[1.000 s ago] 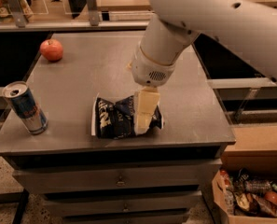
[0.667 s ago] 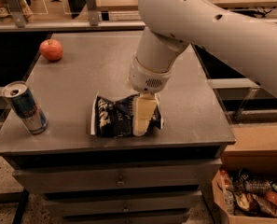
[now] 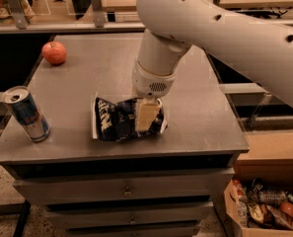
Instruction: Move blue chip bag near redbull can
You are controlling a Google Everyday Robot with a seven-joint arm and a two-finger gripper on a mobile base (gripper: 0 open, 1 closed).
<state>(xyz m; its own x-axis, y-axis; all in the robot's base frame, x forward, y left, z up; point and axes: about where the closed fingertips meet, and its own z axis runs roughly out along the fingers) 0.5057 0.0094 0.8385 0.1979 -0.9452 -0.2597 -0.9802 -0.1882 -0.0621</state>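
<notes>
My gripper (image 3: 147,118) sits on the crumpled navy foil bag (image 3: 111,123), frame centre; grip state, cannot tell. Slim metal can (image 3: 26,114) at left edge. Round apple (image 3: 54,53) upper left.

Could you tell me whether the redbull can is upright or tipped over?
Upright: the redbull can stands on its base, silver top up. The gripper is at the blue chip bag.

Gripper (image 3: 147,116) low on the blue chip bag (image 3: 111,125), covering part of its front. Bag lettering beside gripper unreadable. Arm (image 3: 225,28) above gripper cut by frame edges. Box (image 3: 264,214) below cropped, contents indistinct.
</notes>
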